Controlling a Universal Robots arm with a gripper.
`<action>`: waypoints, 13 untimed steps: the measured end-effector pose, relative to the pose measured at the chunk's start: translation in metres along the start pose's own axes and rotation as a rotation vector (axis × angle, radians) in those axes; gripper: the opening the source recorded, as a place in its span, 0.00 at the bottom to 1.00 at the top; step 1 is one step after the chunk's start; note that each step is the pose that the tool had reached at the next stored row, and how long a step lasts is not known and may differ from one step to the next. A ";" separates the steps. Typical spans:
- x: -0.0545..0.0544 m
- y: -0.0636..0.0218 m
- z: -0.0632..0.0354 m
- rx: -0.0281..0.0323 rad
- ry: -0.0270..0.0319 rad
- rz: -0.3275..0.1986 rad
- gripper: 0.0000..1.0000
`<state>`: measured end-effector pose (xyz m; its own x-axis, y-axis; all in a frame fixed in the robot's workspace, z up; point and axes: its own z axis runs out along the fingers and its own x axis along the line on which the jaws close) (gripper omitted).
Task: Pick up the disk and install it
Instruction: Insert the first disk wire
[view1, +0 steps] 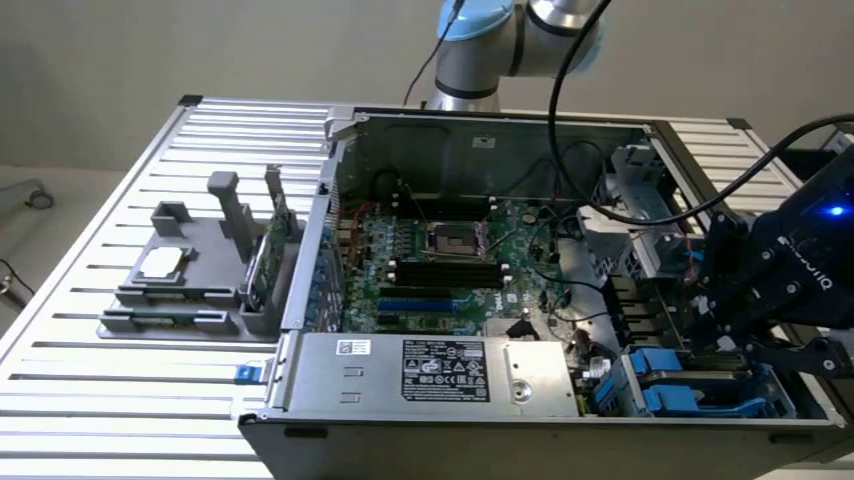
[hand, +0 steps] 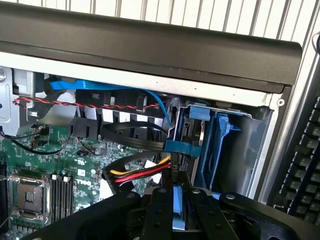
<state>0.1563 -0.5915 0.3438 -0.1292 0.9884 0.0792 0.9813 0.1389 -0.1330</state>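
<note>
- Disk location: between my fingers, seen as a thin dark edge at my fingertips. Its label and metal face cannot be made out.
- Jaw state: my gripper is drawn in narrow and clamped on that dark edge.
- Position: I hang over the drive bay, in the near corner of the computer case on the exterior view's right. Blue rails stand in the bay just past my fingertips.
- Hazard, cables: a yellow, red and black wire bundle and a flat black cable run close beside my fingers. A descent off line could snag them, pull a connector, or trap a wire under the disk.
- Hazard, alignment: the slot looks tight between the blue rails and the case wall. A tilted disk would likely catch on a rail and jam part-way.
- Hazard, grip: I hold only a thin edge. Side load from a jam could twist the disk between my pads, or lever it loose onto the motherboard.
- Hazard, clearance: my housing sits near the case rim, so a drift toward it risks a knock.
</note>
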 end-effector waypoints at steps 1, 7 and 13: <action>0.000 0.0003 0.0000 0.0035 0.0009 0.003 0.17; 0.002 0.0022 -0.0001 0.0169 0.0055 0.025 0.17; 0.000 0.0226 -0.0030 0.0333 0.0080 0.027 0.17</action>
<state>0.1790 -0.5888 0.3437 -0.1014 0.9914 0.0830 0.9791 0.1142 -0.1680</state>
